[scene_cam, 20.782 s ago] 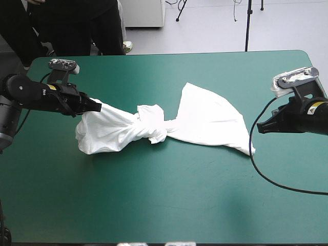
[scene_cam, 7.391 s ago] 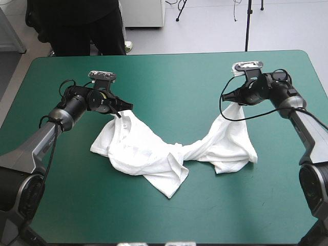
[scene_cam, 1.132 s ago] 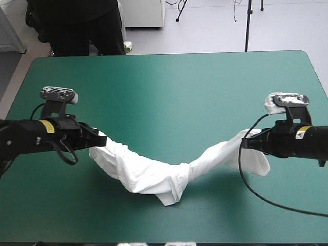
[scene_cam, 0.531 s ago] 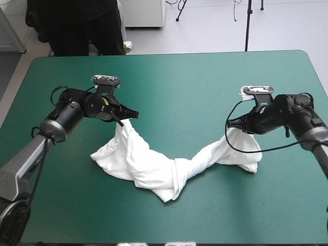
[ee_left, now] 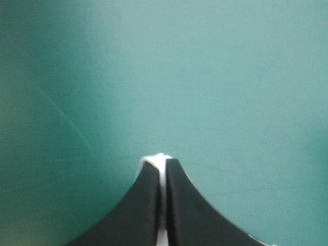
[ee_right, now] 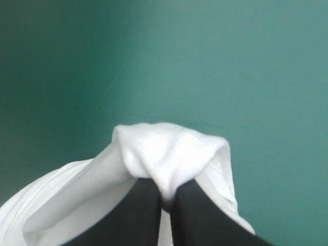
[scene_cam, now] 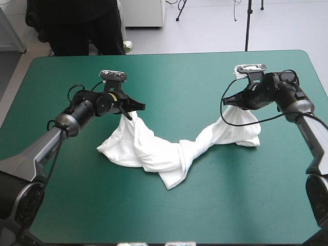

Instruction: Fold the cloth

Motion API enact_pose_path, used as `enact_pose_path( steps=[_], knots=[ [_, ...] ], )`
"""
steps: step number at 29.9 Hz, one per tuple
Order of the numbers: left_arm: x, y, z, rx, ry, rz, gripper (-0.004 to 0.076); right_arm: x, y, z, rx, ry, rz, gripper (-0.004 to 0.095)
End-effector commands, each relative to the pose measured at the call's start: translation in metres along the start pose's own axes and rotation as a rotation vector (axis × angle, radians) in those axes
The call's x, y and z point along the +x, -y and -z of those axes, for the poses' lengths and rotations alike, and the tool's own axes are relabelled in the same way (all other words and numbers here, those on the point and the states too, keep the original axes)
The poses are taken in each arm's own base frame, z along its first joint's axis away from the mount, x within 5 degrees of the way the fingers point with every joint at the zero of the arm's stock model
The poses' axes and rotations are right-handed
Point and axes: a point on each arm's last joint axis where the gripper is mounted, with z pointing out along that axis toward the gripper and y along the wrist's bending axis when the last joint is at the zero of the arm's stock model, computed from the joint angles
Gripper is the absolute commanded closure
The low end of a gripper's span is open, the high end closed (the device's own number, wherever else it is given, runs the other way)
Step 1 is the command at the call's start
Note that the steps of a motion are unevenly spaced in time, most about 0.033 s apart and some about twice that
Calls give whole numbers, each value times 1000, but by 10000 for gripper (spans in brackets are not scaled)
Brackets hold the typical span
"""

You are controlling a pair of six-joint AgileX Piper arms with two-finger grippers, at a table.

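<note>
Twisted shirt (scene_cam: 148,152) slung between two claws

Our left claw (scene_cam: 138,107) and right claw (scene_cam: 226,101) each pinch a shirt end, and its middle sags onto the desk (scene_cam: 179,72) centre. It looks light and limp, so we judge the corners best to grip.

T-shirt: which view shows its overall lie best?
The high view: the T-shirt hangs twisted between the left gripper and the right gripper, its middle sagging onto the teal-green table. The left wrist view shows only a white sliver between shut fingers; the right wrist view, one bunched fold.

Plain white T-shirt (scene_cam: 148,151) — teal-green cover (scene_cam: 179,77) — left pincer (scene_cam: 143,106), right pincer (scene_cam: 224,101) black
</note>
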Motion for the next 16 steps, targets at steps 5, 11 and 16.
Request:
enact_pose_path(
  steps=[5, 11, 16],
  knots=[
    [-15, 3, 21, 10, 45, -58, 406, -13, -2, 18, -5, 21, 47, 441],
    [-22, -4, 53, -90, -157, -143, 206, -5, 0, 55, 45, 20, 83, 192],
    [-28, -9, 108, -167, -231, -176, 206, 6, -2, 110, 72, 89, 91, 192]
  ],
)
